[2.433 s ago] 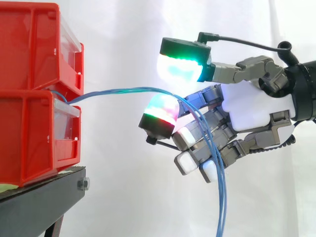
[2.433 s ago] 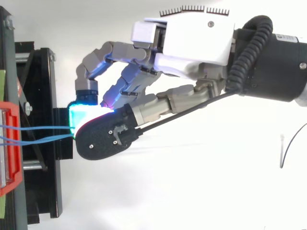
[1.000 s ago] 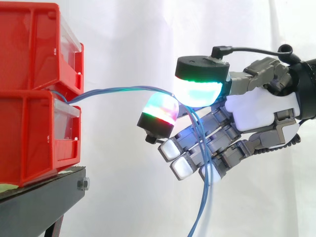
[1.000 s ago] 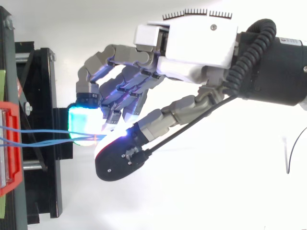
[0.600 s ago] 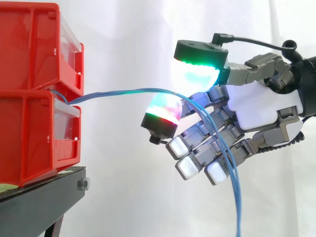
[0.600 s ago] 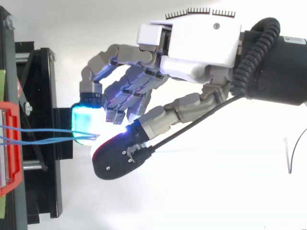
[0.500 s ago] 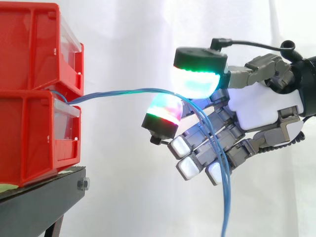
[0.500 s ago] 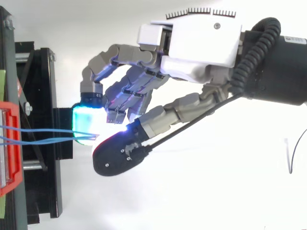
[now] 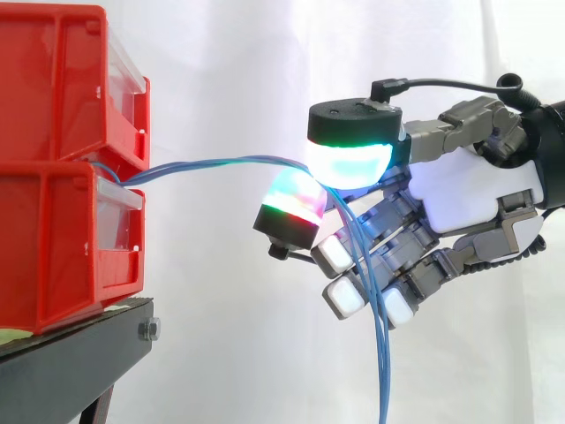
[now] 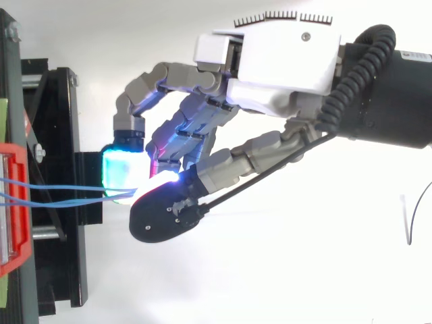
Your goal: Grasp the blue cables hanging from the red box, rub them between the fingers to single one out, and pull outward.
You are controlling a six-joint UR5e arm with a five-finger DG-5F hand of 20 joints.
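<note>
From the side, two red bins sit one on the other at the left, the top red box on the bottom red box, and both rest on a black stand. The blue cables come out at the top of the bottom red box and run across to the hand on the right. The fingers are curled, and one glowing pad meets the thumb, pinching the cables between them. Past the pinch, the cables hang down in front of the other fingers and run off the bottom edge. A white curtain is behind it all. From the top, the hand reaches in from the right, and the cables stretch from the red edge at the left to the glowing pads.
</note>
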